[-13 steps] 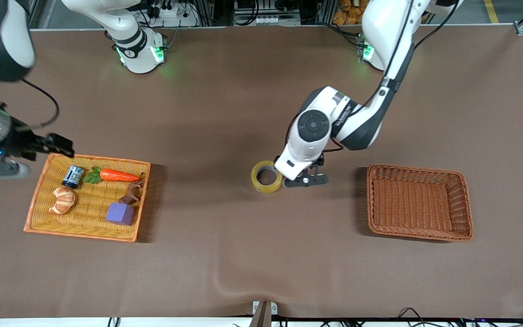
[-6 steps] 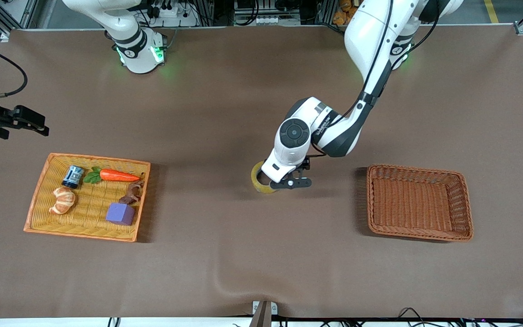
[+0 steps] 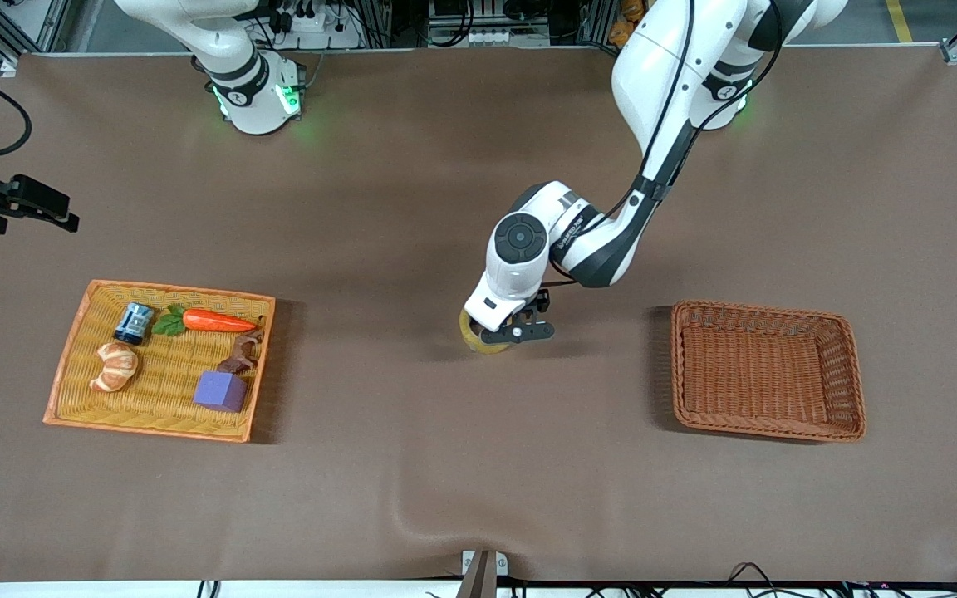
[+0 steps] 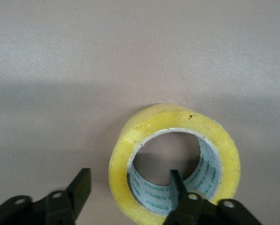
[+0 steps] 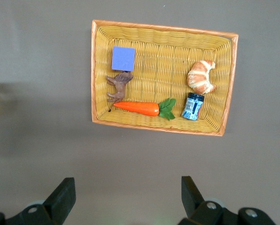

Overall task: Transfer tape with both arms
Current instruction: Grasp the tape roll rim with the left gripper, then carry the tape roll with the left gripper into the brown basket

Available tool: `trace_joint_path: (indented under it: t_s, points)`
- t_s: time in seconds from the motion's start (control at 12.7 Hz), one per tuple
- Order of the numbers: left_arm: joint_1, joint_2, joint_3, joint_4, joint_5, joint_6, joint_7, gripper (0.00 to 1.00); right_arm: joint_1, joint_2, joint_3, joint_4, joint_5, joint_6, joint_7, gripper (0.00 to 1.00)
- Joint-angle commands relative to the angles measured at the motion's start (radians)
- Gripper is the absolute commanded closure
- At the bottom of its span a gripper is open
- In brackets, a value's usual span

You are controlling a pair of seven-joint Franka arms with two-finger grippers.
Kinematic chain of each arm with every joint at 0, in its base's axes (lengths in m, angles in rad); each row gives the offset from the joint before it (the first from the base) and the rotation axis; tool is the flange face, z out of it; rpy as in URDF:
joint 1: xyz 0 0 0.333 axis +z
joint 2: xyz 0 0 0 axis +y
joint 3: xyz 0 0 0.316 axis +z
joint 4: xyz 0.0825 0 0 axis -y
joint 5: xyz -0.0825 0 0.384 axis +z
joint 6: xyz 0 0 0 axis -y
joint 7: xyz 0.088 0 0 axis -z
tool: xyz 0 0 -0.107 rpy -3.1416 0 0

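The tape is a yellowish ring lying flat mid-table, mostly hidden under my left wrist in the front view. In the left wrist view the tape shows whole. My left gripper is open and down at the roll. It straddles the roll's wall, with one finger in the hole and the other outside, neither touching it. My right gripper is open and empty, held over bare table at the right arm's end. In its own view it looks down on the tray.
A yellow wicker tray holds a carrot, a croissant, a purple cube, a blue can and a brown figure. An empty brown basket stands toward the left arm's end.
My left gripper has slid from beside the tape to over its wall, covering most of the roll. My right arm has drawn away from the tray toward the table's edge.
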Motion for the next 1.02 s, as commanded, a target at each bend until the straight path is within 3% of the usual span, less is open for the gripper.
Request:
trace_joint_path:
  t_s: [0.0,0.08,0.16,0.31,0.47,0.71,0.94]
  points:
    - [-0.013,0.033,0.012,0.027,0.028,0.011,-0.028,0.64,-0.040,-0.042,0.047,-0.044,0.022,0.015,0.021,0.00]
    - [-0.013,0.038,0.012,0.030,0.026,0.011,-0.031,0.89,-0.040,-0.045,0.050,-0.044,0.019,0.017,0.019,0.00]
    - [-0.010,0.038,0.012,0.030,0.025,0.011,-0.031,1.00,-0.040,-0.047,0.050,-0.051,0.016,0.030,0.021,0.00]
    - [-0.009,0.020,0.015,0.029,0.026,0.009,-0.038,1.00,-0.040,-0.074,0.051,-0.105,0.012,0.082,0.019,0.00]
    - [0.019,-0.111,0.038,0.008,0.028,-0.069,-0.100,1.00,-0.042,-0.079,0.051,-0.110,0.011,0.086,0.019,0.00]
    - [0.161,-0.291,0.040,-0.003,0.097,-0.224,-0.040,1.00,-0.056,-0.070,0.054,-0.091,0.009,0.072,0.036,0.00]
    - [0.379,-0.376,0.029,-0.016,0.074,-0.296,0.328,1.00,-0.106,-0.070,0.114,-0.070,0.009,0.031,0.090,0.00]
